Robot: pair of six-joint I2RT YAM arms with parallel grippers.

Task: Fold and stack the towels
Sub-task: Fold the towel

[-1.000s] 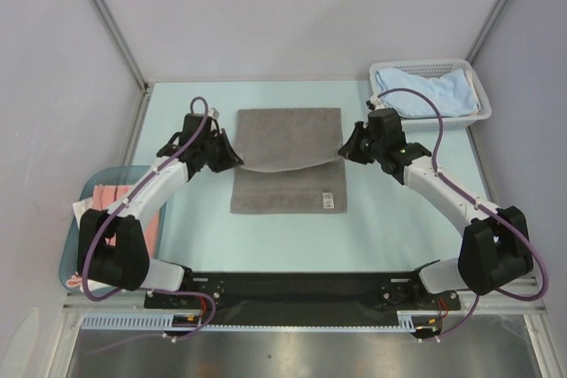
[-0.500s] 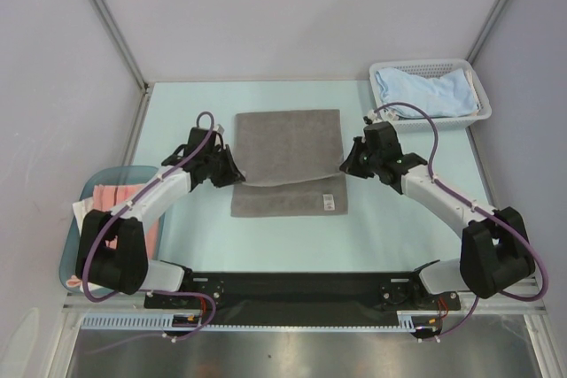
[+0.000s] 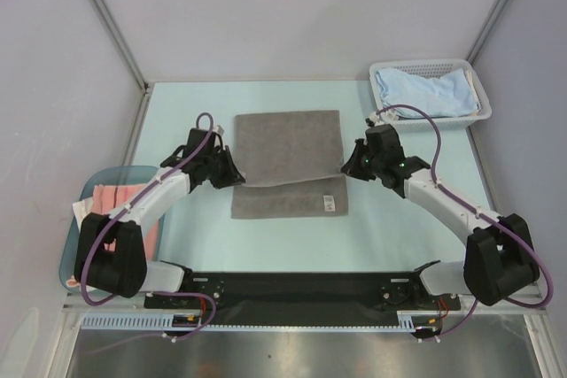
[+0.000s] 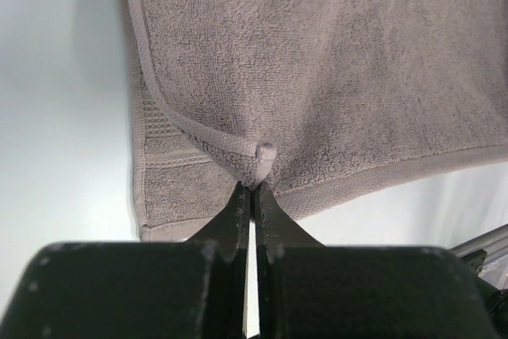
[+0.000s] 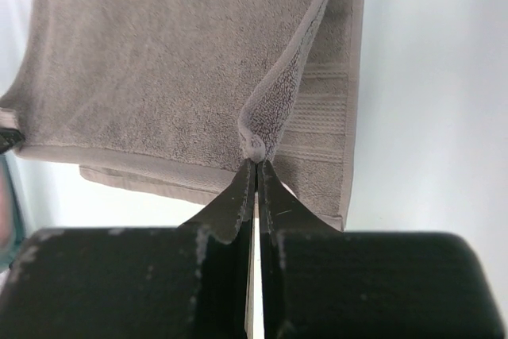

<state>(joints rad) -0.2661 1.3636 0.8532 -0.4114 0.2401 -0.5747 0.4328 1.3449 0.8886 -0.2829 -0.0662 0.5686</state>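
The grey towel (image 3: pixel 288 148) lies mid-table, its far half folded over toward me, leaving a strip of the lower layer with a white label (image 3: pixel 329 204) showing at the near edge. My left gripper (image 3: pixel 236 176) is shut on the folded layer's left corner (image 4: pixel 262 152). My right gripper (image 3: pixel 347 168) is shut on its right corner (image 5: pixel 254 144). Both corners are held slightly above the lower layer. A light blue towel (image 3: pixel 423 90) lies in the white basket. A salmon-pink towel (image 3: pixel 111 196) lies in the teal tub.
The white mesh basket (image 3: pixel 481 111) stands at the back right corner. The teal tub (image 3: pixel 78 210) sits at the left near edge beside my left arm. Grey walls enclose the table on three sides.
Both grippers have drawn the grey towel's folded edge toward me, covering more of the lower layer. The hanging sag in the edge has flattened.
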